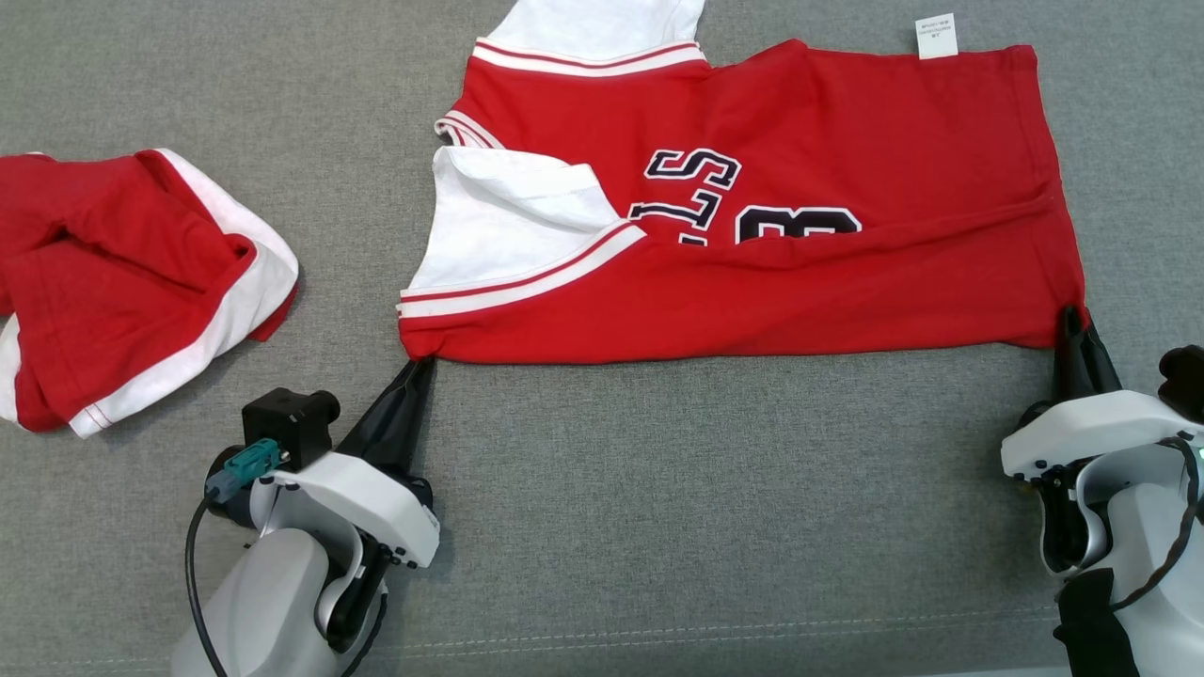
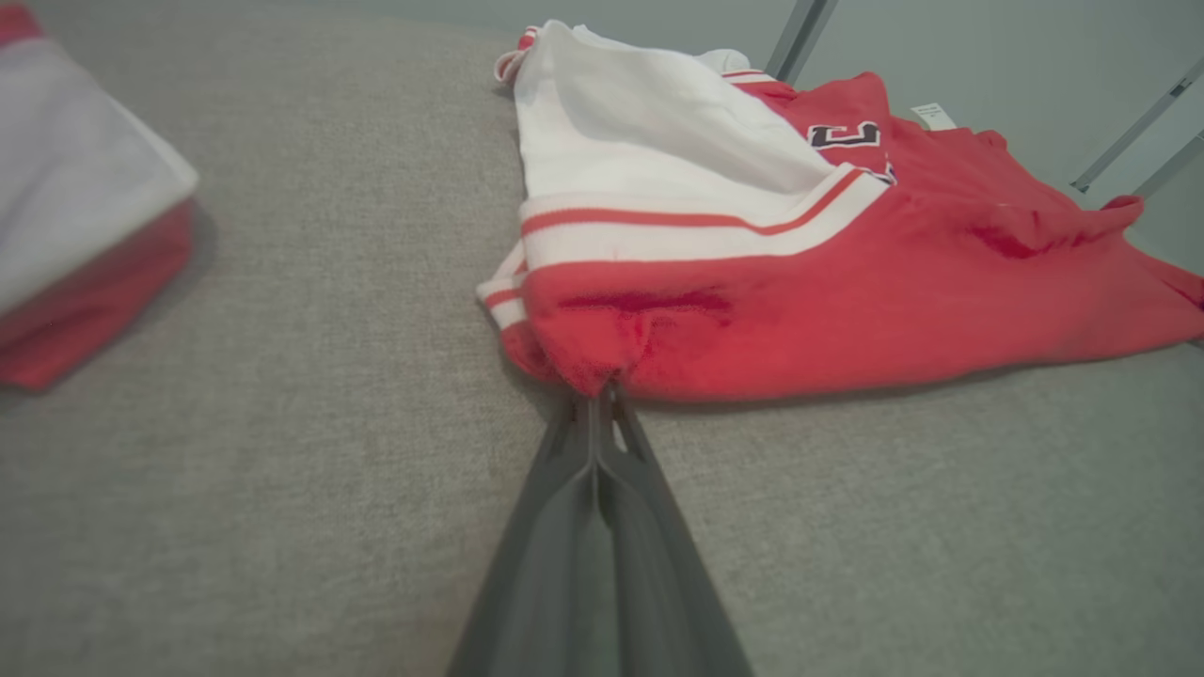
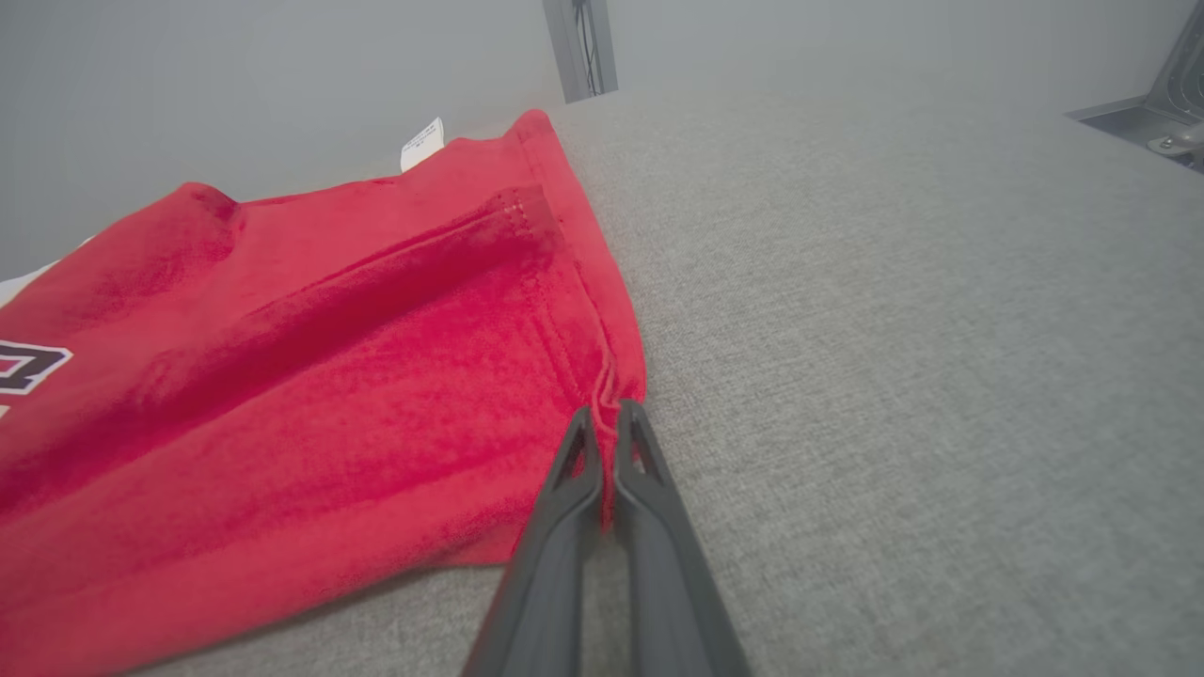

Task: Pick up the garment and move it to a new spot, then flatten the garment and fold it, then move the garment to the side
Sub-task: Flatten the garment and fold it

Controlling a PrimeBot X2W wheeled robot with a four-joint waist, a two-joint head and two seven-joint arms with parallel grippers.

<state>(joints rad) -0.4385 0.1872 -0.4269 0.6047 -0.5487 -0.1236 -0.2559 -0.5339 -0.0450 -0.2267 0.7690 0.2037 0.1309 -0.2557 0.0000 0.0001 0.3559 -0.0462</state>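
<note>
The red fabric jersey with white sleeves (image 1: 847,141) lies partly folded on the grey fabric surface (image 1: 715,489), just beyond both pincers: the left pincer (image 1: 425,361) is clamped on its near left corner, the right pincer (image 1: 1071,315) pinched on its near right hem corner

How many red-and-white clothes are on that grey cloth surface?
2. A red jersey with white sleeves lies spread at the centre; a crumpled red-and-white garment lies at the robot's left. Others may be out of frame.
</note>
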